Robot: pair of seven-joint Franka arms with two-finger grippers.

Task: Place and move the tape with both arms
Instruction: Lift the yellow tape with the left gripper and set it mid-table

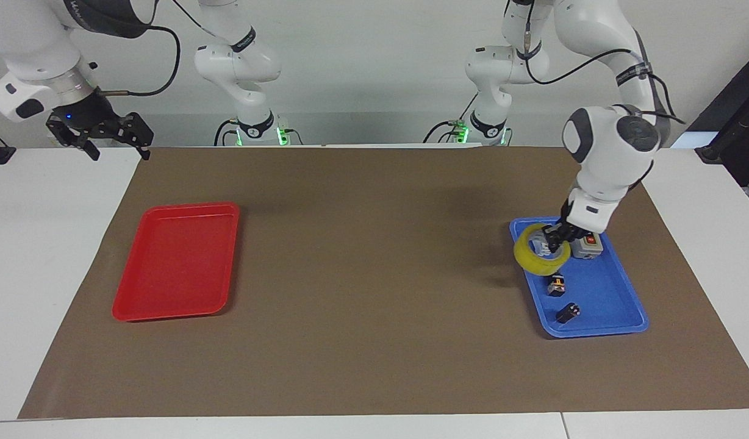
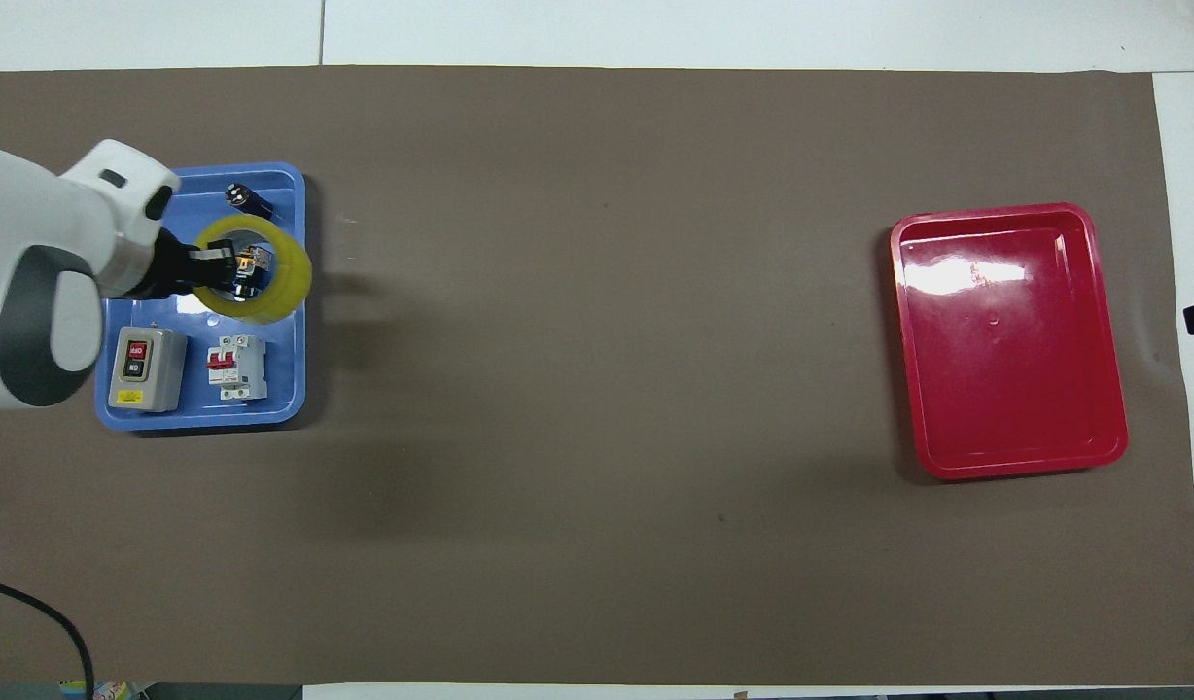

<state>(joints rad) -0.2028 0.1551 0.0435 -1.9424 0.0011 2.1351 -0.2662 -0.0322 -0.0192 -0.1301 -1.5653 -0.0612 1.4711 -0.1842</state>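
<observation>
**Right arm.** The right tool (image 1: 119, 149) hangs idle at the right arm's end of the surface (image 1: 51, 244). It is raised over the white top just off the middle of the brown mat's short side, at the right arm's end. Its fingers are released and spread wide, and nothing is between them.

**Left arm.** The left tool (image 1: 556, 241) is over the blue tray (image 1: 600, 292), at the left arm's end of the mat. It is clenched on the wall of the tape (image 1: 529, 259), with one finger inside the ring.

**Tape.** The tape is off the tray floor and carried in the air, tilted. It is over the tray edge that faces the middle of the mat. From overhead, the tape (image 2: 291, 282) covers one small black part (image 2: 252, 264), which shows through the ring. The tape's shadow falls on the mat just beside the tray.

**Blue tray contents, nearest the robots first.**
- Switch box (image 2: 150, 365) and breaker (image 2: 237, 367), side by side at the tray's near end.
- The black part under the ring, at mid-tray.
- A second black part (image 2: 250, 199), at the tray's far end.

**Red tray.** The red tray (image 1: 176, 262) lies on the mat at the right arm's end, well apart from the blue tray. Its floor is bare.
</observation>
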